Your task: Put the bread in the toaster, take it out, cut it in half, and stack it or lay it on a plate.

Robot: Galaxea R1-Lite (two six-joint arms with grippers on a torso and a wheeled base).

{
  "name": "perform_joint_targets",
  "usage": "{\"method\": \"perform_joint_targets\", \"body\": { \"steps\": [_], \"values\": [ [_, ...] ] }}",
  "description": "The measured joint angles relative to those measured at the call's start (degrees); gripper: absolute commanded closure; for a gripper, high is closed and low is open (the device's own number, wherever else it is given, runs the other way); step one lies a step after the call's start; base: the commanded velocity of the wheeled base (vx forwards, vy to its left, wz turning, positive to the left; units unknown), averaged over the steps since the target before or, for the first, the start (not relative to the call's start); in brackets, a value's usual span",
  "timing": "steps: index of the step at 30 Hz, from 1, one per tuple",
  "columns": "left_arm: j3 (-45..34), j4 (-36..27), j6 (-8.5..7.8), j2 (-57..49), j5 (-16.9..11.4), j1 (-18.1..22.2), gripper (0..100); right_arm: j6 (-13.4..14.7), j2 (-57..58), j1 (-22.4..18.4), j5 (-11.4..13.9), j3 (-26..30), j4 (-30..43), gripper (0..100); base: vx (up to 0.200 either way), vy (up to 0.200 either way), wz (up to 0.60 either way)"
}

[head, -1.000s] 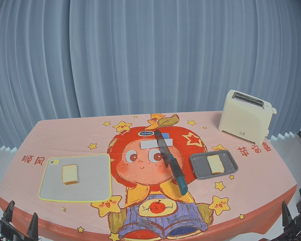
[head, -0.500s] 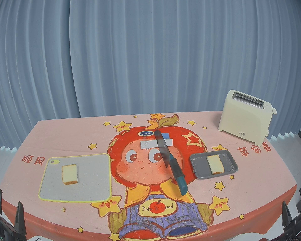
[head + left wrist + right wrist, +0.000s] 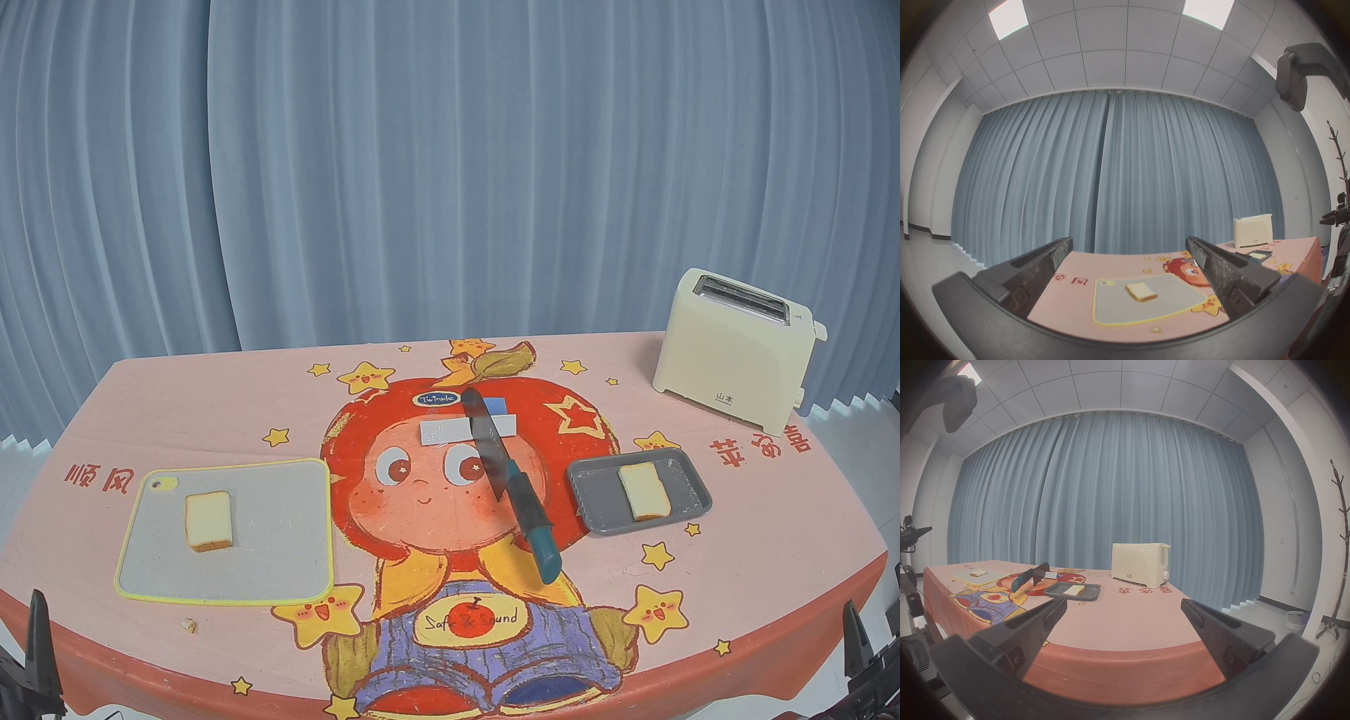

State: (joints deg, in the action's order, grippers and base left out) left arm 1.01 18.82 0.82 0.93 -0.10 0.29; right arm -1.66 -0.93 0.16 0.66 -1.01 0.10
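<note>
Lining up my empty, wide-open left pincer (image 3: pixel 1128 244), I should grip the pale bread slice (image 3: pixel 208 520), lower left, by its crusts.

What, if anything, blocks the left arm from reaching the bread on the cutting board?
Probably nothing, so likely yes: the bread piece lies alone on the cutting board, and the open left gripper faces it.
</note>
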Motion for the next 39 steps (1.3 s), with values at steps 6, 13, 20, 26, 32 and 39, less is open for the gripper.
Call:
{"method": "perform_joint_targets", "body": {
  "steps": [6,13,20,26,32,39],
  "values": [
    [0.0,5.8,-0.04,0.7,-0.1,0.0,0,0.0,0.0,0.0,0.0,0.0,0.0,0,0.000,0.000,0.00],
    [0.0,12.4,-0.11,8.1,-0.3,-0.1,0,0.0,0.0,0.0,0.0,0.0,0.0,0,0.000,0.000,0.00],
    [0.0,9.8,-0.79,16.5,-0.9,-0.8,0,0.0,0.0,0.0,0.0,0.0,0.0,0,0.000,0.000,0.00],
    [2.6,0.7,-0.91,20.9,-1.6,-2.3,0,0.0,0.0,0.0,0.0,0.0,0.0,0,0.000,0.000,0.00],
    [8.4,-9.6,-1.06,24.9,-2.1,-3.3,0,0.0,0.0,0.0,0.0,0.0,0.0,0,0.000,0.000,0.00],
    [14.9,-12.0,-0.87,32.1,-1.9,-3.6,0,0.0,0.0,0.0,0.0,0.0,0.0,0,0.000,0.000,0.00]
  ]
}}
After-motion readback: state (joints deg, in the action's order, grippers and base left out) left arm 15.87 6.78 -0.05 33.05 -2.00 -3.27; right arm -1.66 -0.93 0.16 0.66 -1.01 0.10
